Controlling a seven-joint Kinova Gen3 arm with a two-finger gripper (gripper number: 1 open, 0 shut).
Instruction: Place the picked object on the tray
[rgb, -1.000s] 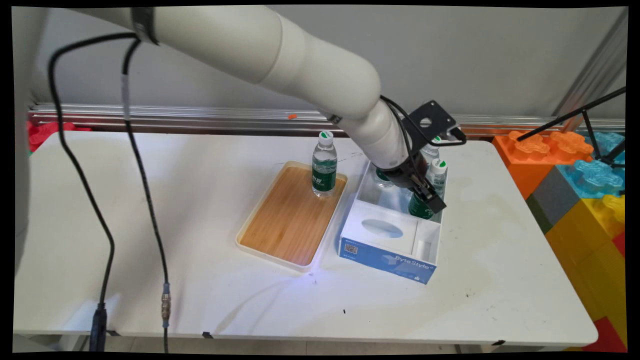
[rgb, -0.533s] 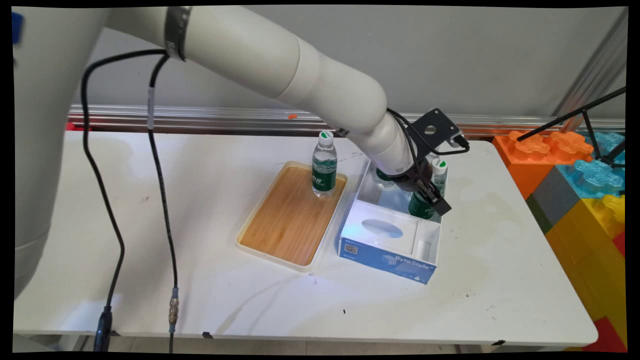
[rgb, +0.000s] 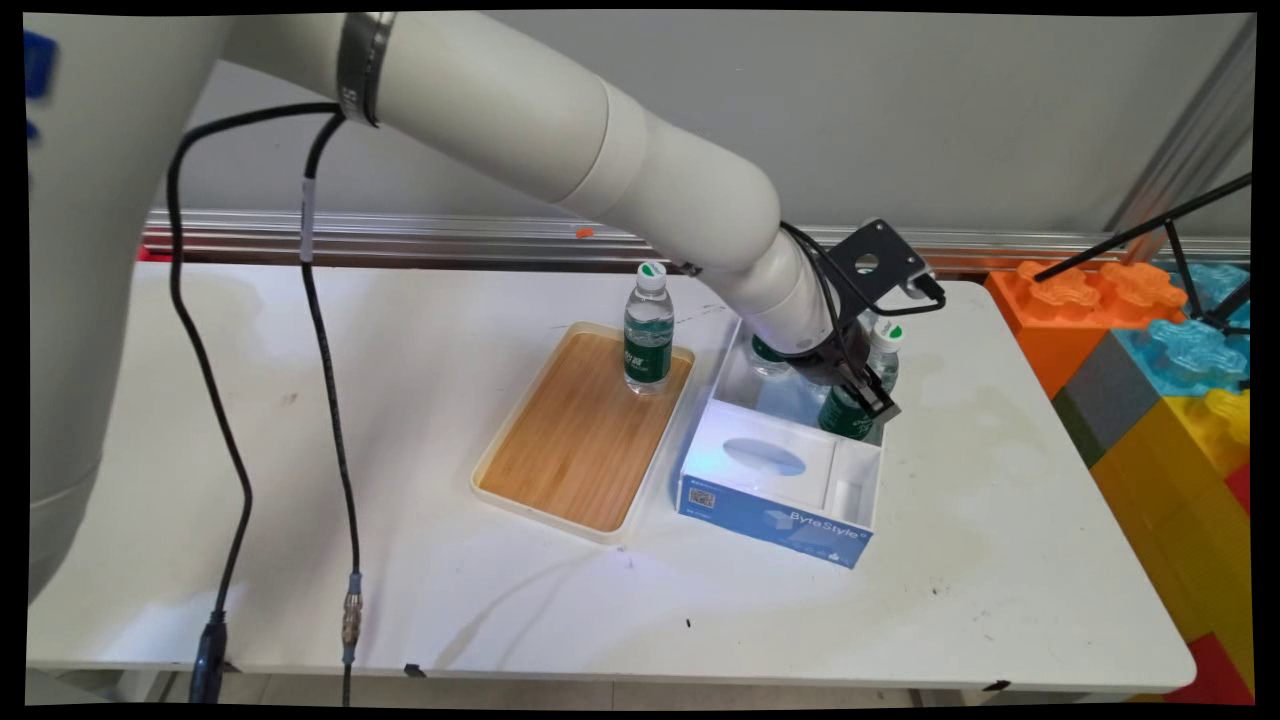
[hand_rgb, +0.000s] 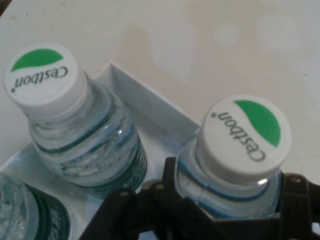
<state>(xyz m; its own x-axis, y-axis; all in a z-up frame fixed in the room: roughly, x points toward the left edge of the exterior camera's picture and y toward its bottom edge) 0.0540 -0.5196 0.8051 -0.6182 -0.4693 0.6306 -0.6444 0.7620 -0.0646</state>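
Observation:
My gripper (rgb: 862, 395) reaches into the far end of a white box with a blue front (rgb: 775, 522) and is shut on a clear water bottle (rgb: 880, 355) with a green label and a white cap. In the hand view this bottle (hand_rgb: 242, 150) sits between the black fingers (hand_rgb: 170, 177), which press on its body well below the cap. The held bottle leans slightly to the right. A second bottle (hand_rgb: 82, 135) stands beside it in the box, and a third (hand_rgb: 22, 212) shows at the lower left corner. The arm hides most of the box's far end.
Another water bottle (rgb: 649, 330) stands upright at the far end of a wooden tray (rgb: 580, 440) left of the box. Large coloured blocks (rgb: 1170, 380) are stacked past the table's right edge. Black cables (rgb: 330, 420) hang over the table's left part.
The hand has shifted a little to the right over the box and its fingers have come together on the bottle, which now leans to the right.

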